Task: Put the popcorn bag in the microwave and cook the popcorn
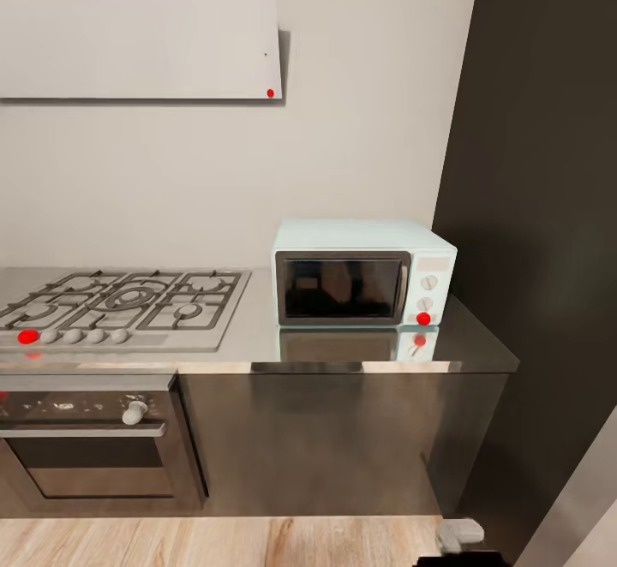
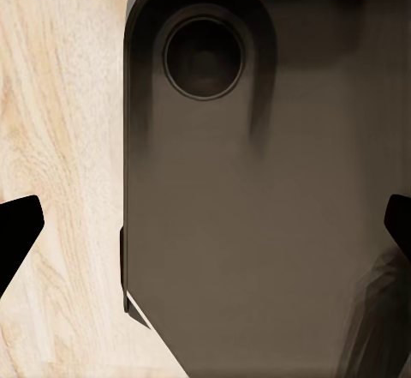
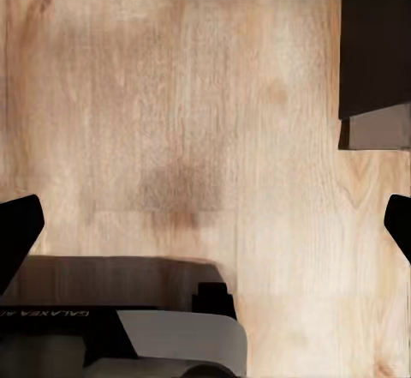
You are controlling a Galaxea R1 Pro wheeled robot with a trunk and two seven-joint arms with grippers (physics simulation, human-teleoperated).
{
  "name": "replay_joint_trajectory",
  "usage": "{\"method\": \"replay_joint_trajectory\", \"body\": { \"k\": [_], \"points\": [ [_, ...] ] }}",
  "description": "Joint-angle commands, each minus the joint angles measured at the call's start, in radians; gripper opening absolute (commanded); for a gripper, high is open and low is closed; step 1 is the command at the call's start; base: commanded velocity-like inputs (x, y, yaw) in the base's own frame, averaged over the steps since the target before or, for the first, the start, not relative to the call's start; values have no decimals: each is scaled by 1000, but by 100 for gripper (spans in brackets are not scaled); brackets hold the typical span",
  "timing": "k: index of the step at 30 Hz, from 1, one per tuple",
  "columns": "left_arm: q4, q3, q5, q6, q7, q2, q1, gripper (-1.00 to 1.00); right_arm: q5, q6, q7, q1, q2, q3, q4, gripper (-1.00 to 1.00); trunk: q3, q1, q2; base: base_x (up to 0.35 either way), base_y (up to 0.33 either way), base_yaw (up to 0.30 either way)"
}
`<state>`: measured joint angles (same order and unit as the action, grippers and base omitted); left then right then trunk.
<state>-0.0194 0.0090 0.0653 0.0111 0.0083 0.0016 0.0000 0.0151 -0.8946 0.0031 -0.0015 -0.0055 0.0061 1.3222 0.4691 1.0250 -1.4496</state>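
Microwave (image 1: 363, 272) is sitting door-closed on the grey surface (image 1: 257, 340) beside the hob (image 1: 120, 306); both claws (image 2: 205, 224) (image 3: 205, 224) are hanging wide open, empty, the right above wooden floor (image 3: 171, 95), the left mostly above a dark smooth surface.

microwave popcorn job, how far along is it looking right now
Hardly started, by the look of it. Done: the robot faces the microwave, which sits on the countertop beside the hob, door shut. In hand: nothing; the left pincer and right pincer are both open, with wooden floor beneath the right one and mostly a dark smooth surface beneath the left. Left: finding the popcorn bag, grasping it, opening the door, loading it and heating.
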Motion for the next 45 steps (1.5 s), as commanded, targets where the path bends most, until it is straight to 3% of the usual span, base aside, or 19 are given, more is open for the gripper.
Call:
{"method": "replay_joint_trajectory", "body": {
  "k": [1,3,6,8,20,29,40,45],
  "points": [
    [-1,0,7,1,1,0,0,100,1,-35,0,0,0,0,56,100,1,0,0,0,0,0],
    [-1,0,7,1,1,0,0,100,1,-91,0,-1,-1,-1,158,100,1,0,0,0,0,0],
    [-1,0,7,1,1,0,0,100,1,-125,0,-28,-2,-1,227,100,1,0,0,0,0,0],
    [-1,0,7,1,1,0,0,100,1,-153,0,-88,-2,-1,240,100,1,0,0,0,0,0],
    [-1,-1,7,1,1,0,0,100,1,-153,-2,-491,-2,-10,247,100,1,0,0,0,0,0],
    [-1,-1,7,1,1,0,0,100,0,-153,-4,-712,-2,-24,247,100,1,0,0,0,0,0],
    [-1,-1,7,1,1,0,0,100,-8,-153,-14,-735,0,-34,230,100,1,0,0,0,0,0],
    [-1,-1,7,1,1,0,0,100,-10,-153,-18,-735,-3,-34,170,100,1,0,0,0,0,0]
  ]
}}
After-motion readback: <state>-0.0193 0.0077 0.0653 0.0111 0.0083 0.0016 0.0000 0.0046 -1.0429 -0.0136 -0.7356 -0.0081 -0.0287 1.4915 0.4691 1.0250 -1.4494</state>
